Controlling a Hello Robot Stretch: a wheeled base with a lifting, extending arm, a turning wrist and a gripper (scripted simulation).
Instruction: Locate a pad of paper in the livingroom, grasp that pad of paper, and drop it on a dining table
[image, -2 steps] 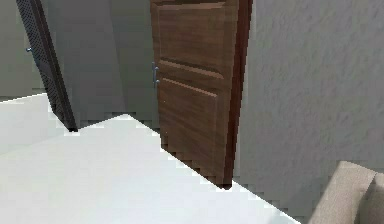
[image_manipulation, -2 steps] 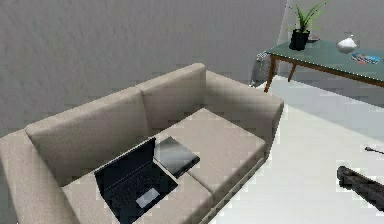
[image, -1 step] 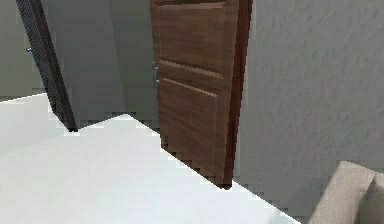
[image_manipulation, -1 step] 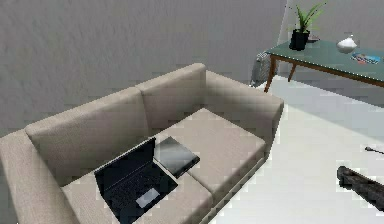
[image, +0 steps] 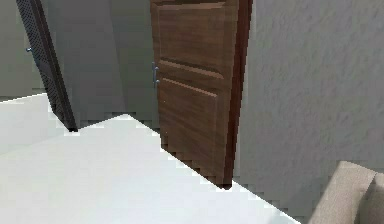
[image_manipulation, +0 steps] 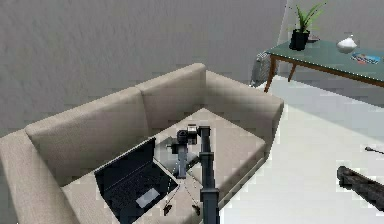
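**Figure. Arm extended over the sofa seat; search for the pad not settled.**

A beige sofa (image_manipulation: 90, 130) stands against a grey wall. An open laptop (image_manipulation: 135, 180) lies on the near left part of its seat, screen tilted up toward the backrest. The arm (image_manipulation: 207, 175) reaches out over the seat just right of the laptop. Its two white markers (image_manipulation: 191, 128) are above the cushion, and the gripper hangs down from the wrist, its fingertips near the laptop's near right corner.

The state of the fingers (image_manipulation: 176, 162) cannot be told, nor whether the gripper holds anything, since the cushion lies directly behind its far end.

The pad of paper cannot be placed with certainty. The likeliest candidate is a flat grey-white thing behind the wrist, by the laptop's far right corner, but it is too small to name. If that is the pad, it lies farther than the fingertips. The coming move would then be a further reach, not a retraction along the arm. Its long axis cannot be read.

Far right, well apart from the sofa, a green-topped table (image_manipulation: 320, 58) carries a potted plant (image_manipulation: 301, 28) and may be the drop site. Ahead of the robot stands a brown panelled door (image: 200, 80).
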